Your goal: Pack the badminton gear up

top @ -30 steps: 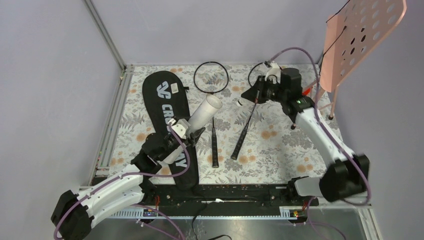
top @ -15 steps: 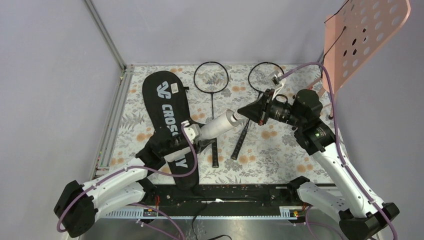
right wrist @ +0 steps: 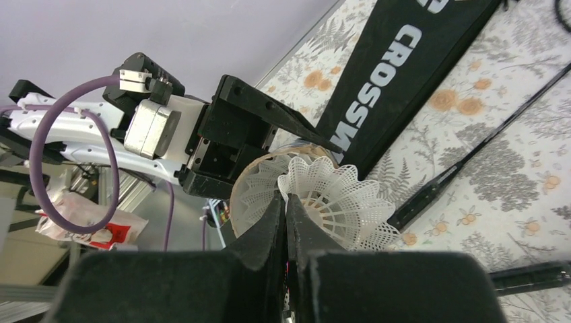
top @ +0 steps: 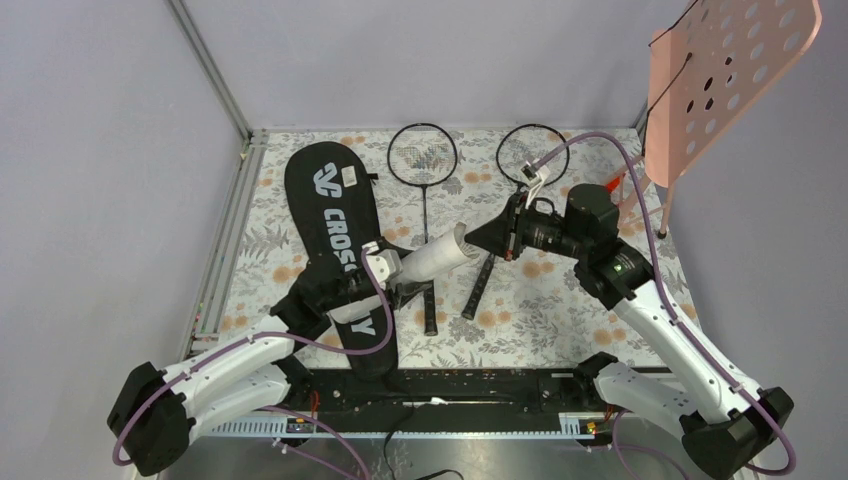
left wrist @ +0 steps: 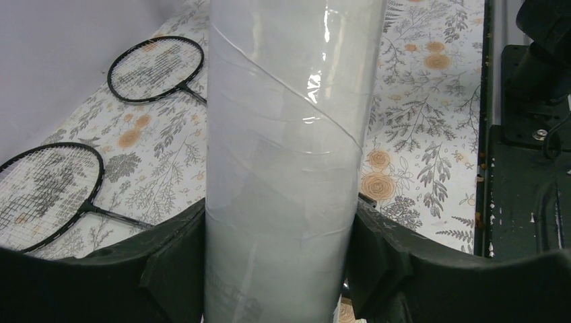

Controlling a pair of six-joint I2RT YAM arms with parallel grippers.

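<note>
Two thin black rackets with round strung heads, the left racket (top: 423, 155) and the right racket (top: 524, 152), lie far out on your floral cloth (top: 560, 300). Your left gripper (top: 395, 268) clamps the glossy, spiral-seamed white tube (left wrist: 289, 134) between both fingers. Your right gripper (right wrist: 284, 202) pinches the netted skirt of a white shuttlecock (right wrist: 337, 195) at the tube's open mouth. The flat black bag (top: 330, 215), on the left, reads "CROSS" in white
</note>
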